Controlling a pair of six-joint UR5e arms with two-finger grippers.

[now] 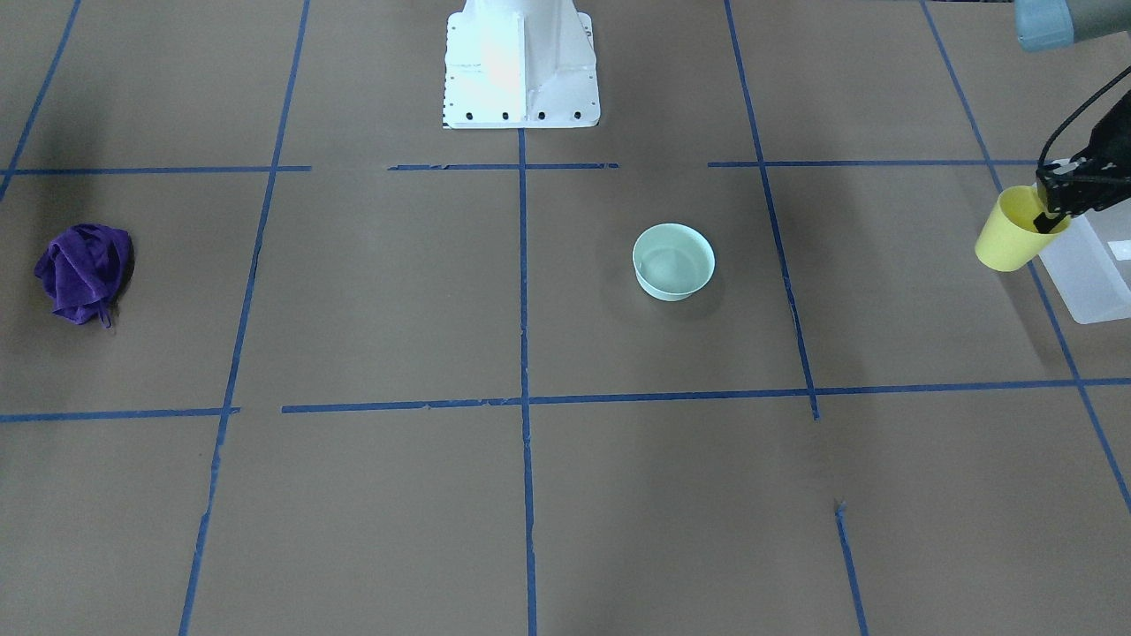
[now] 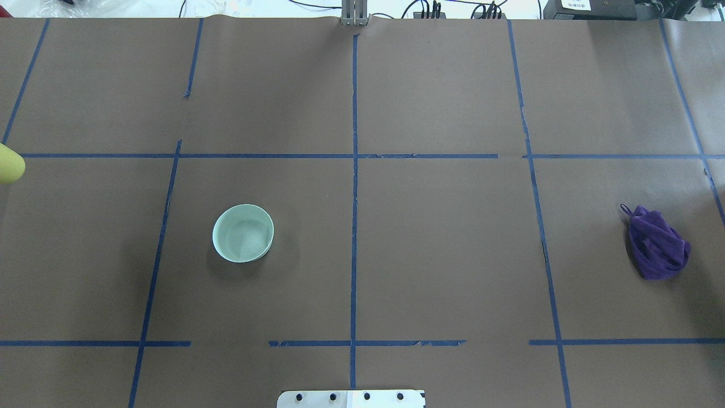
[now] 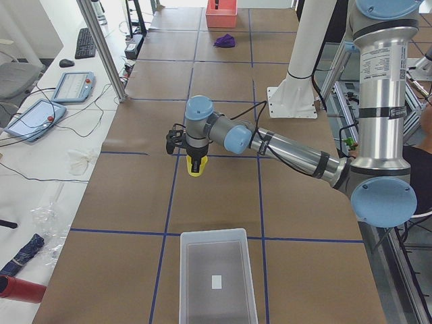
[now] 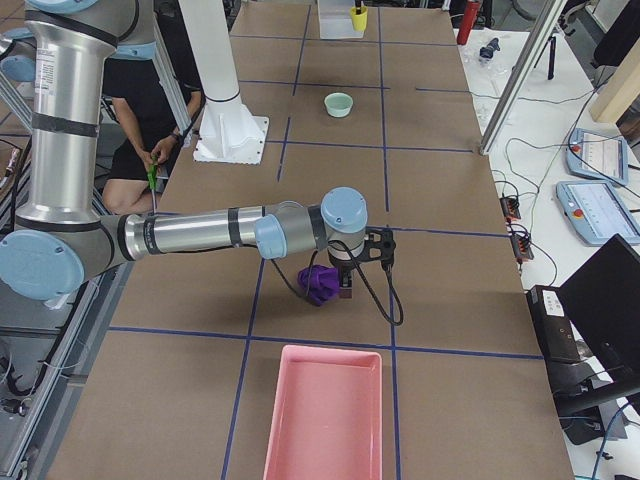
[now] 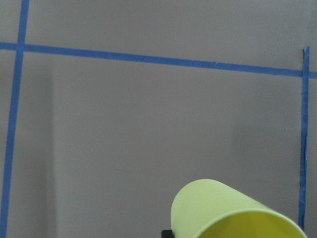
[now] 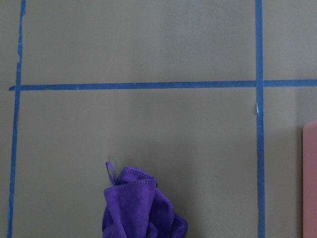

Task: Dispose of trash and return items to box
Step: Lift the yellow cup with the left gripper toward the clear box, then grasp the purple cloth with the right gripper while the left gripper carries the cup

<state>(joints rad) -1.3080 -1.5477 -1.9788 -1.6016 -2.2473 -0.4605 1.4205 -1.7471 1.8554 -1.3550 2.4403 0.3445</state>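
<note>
The step in hand seemed to be the return of the yellow cup [image 1: 1007, 237] to the box [image 1: 1091, 283]. The left gripper [image 1: 1051, 216] was closed on the rim of the cup, with one finger inside the mouth and the other outside on the wall. It held the cup in the air above the table, at the robot's left end. In the left side view the cup hung short of the box, not over it, with bare table between them. The long axis of the cup was close to upright but leaned. The open mouth was up at the fingers, and the narrower base pointed down and toward the middle of the table, away from the box. I judge that the next move calls for carrying the cup over the box wall that faces it, lowering it inside, and only then opening the fingers, because a cup pinched at one side of its rim can tip. The right gripper [image 4: 338, 283] hung over the purple cloth [image 1: 84, 272]; whether it was open or closed I cannot tell
</note>
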